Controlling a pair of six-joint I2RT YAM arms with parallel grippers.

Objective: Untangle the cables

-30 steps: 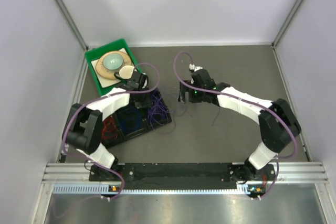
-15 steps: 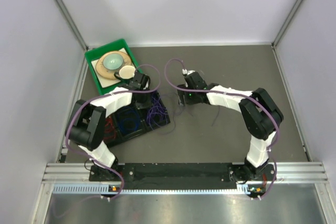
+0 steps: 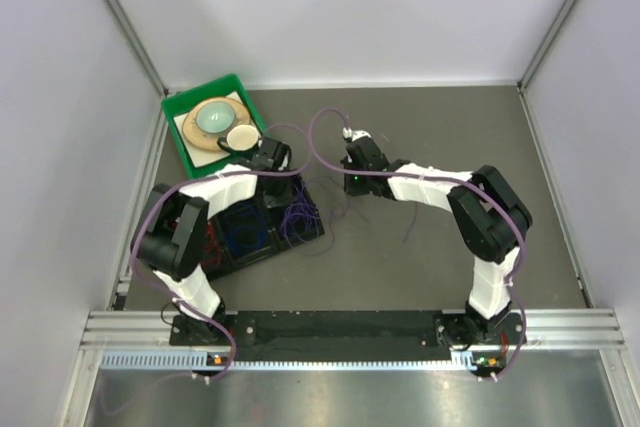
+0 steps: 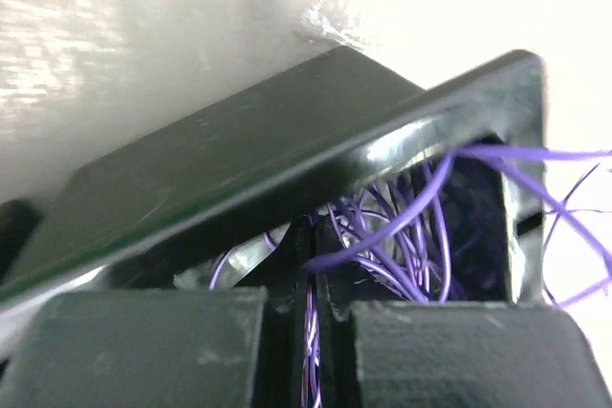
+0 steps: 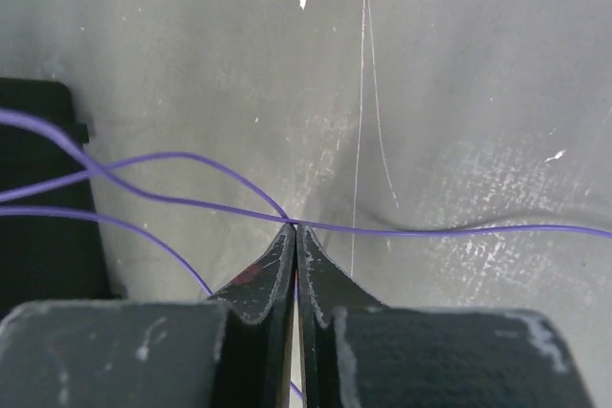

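The cables lie in a black three-part tray [image 3: 315,232]: red ones [image 3: 205,242] on the left, blue ones [image 3: 245,232] in the middle, purple ones [image 3: 300,209] on the right. Some purple strands trail over the mat toward my right arm. My left gripper [image 3: 282,177] hangs over the purple compartment. In the left wrist view the left gripper [image 4: 312,236] is shut on purple cables [image 4: 402,226] beside the tray wall [image 4: 287,160]. My right gripper [image 3: 350,185] is low over the mat right of the tray. In its wrist view the right gripper [image 5: 294,228] is shut where a purple cable [image 5: 430,231] crosses the tips.
A green bin [image 3: 172,117] with a plate and bowl stands at the back left, just behind the left wrist. A loose thin strand [image 3: 410,227] lies on the grey mat [image 3: 440,127] under the right forearm. White walls close in both sides and the back.
My right gripper has gone from wide open to shut and has shifted left toward the tray. The left gripper stayed shut and moved slightly right over the purple compartment.
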